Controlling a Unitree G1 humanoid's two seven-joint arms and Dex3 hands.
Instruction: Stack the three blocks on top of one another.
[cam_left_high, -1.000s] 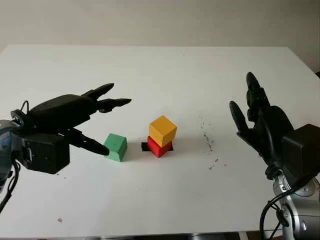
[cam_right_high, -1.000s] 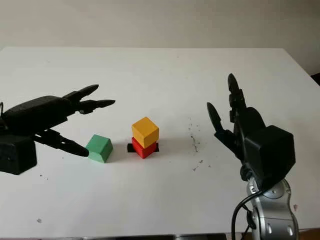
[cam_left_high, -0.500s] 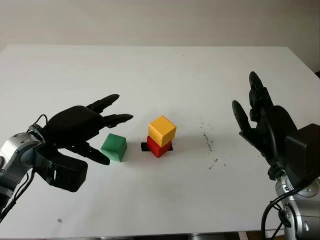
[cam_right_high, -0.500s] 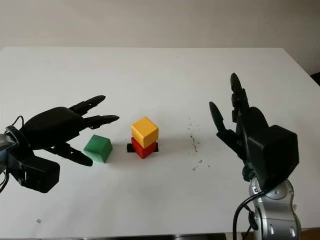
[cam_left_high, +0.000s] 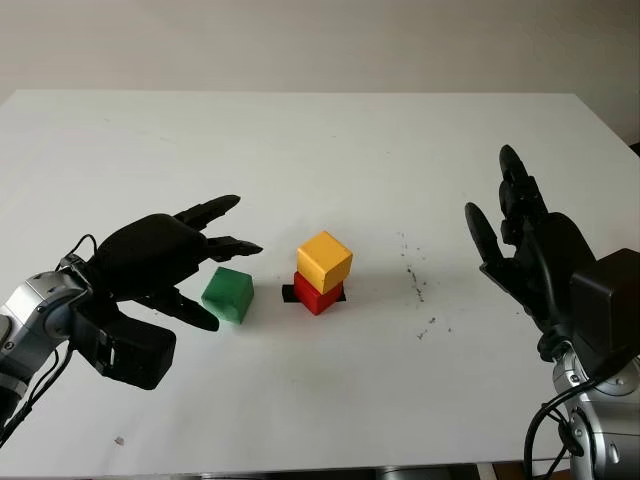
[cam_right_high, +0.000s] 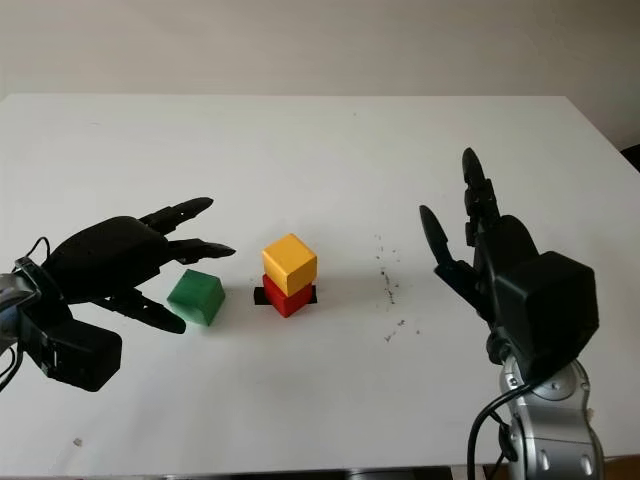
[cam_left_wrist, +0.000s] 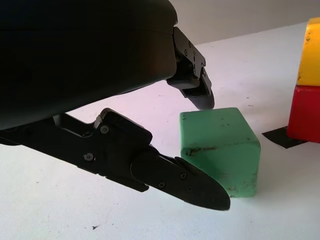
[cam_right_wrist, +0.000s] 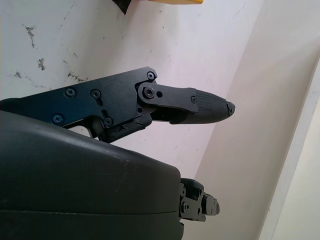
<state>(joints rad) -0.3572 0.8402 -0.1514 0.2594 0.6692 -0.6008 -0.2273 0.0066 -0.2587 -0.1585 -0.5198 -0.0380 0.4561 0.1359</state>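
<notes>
A green block (cam_left_high: 228, 294) lies on the white table (cam_left_high: 330, 150), just left of a two-block stack. In that stack a yellow block (cam_left_high: 325, 261) sits slightly turned on a red block (cam_left_high: 318, 295). My left hand (cam_left_high: 225, 262) is open and straddles the green block: the thumb (cam_left_wrist: 185, 181) is low at its near side, and a finger (cam_left_wrist: 192, 82) is over its far top edge. Whether either one touches the block I cannot tell. My right hand (cam_left_high: 492, 195) is open, held level at the right of the table, well away from the stack.
A strip of black tape (cam_left_high: 289, 293) lies under the red block. Dark specks (cam_left_high: 415, 285) mark the table between the stack and my right hand. The table's front edge runs close below both arms, and a pale wall (cam_left_high: 320, 40) stands behind.
My left hand has come down and turned a little beside the green block, its fingers dipping lower over it. The blocks and my right hand have stayed put.
</notes>
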